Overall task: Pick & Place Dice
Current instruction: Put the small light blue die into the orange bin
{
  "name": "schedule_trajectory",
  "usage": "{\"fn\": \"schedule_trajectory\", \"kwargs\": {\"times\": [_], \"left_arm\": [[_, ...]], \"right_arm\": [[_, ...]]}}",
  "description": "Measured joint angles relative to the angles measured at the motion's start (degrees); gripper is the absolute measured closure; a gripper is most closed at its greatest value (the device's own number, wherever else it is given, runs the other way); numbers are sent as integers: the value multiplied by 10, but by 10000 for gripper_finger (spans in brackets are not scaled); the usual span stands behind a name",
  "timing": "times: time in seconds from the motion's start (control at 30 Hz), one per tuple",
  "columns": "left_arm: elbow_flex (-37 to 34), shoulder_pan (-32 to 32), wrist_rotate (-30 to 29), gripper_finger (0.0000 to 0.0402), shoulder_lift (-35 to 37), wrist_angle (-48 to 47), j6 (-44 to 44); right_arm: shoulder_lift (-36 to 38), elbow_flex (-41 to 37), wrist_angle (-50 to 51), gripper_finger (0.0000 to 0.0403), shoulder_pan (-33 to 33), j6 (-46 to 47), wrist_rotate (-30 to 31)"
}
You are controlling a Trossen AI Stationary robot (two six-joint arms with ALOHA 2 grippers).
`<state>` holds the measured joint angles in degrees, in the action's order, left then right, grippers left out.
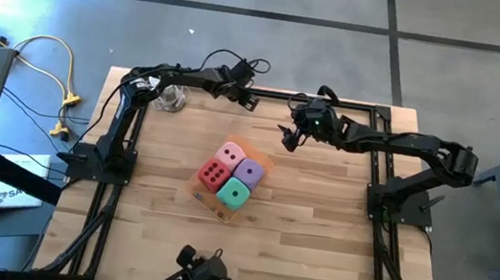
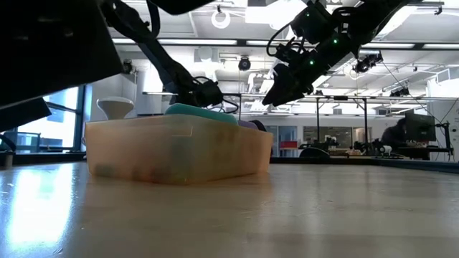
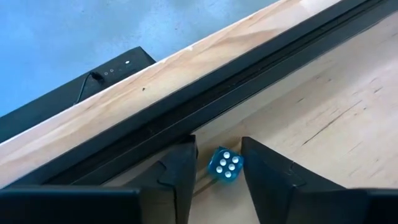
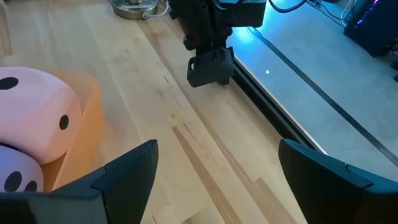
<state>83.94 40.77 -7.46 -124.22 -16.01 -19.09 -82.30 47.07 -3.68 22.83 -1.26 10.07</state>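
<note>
Four soft dice sit packed in an orange tray at mid-table: pink, red, purple and teal. In the low view the tray hides all but the teal top and a bit of the purple die. My left gripper is closing at the far edge rail, its fingers either side of a small blue translucent die lying on the wood. My right gripper hangs wide open above the table, just beyond the tray's far right corner, and touches nothing. Its wrist view shows the pink die. My left gripper comes down slanting at the small blue die, one finger on each side of it. The die rests on the table beside the black rail. Whether either finger touches it, I cannot tell.
A black frame rail runs along the far edge, right behind the small die. A metal bowl stands near the far left corner. Bare wood lies between the tray and the rail. A third dark gripper sits at the near edge.
</note>
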Motion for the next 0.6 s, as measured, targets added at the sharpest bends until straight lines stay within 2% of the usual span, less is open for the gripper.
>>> {"fn": "schedule_trajectory", "kwargs": {"times": [0.5,0.6], "left_arm": [[0,-7,-4,352,0,-34,11],[0,-8,-3,356,0,-39,18]], "right_arm": [[0,0,0,78,0,2,0],[0,0,0,78,0,5,0]]}}
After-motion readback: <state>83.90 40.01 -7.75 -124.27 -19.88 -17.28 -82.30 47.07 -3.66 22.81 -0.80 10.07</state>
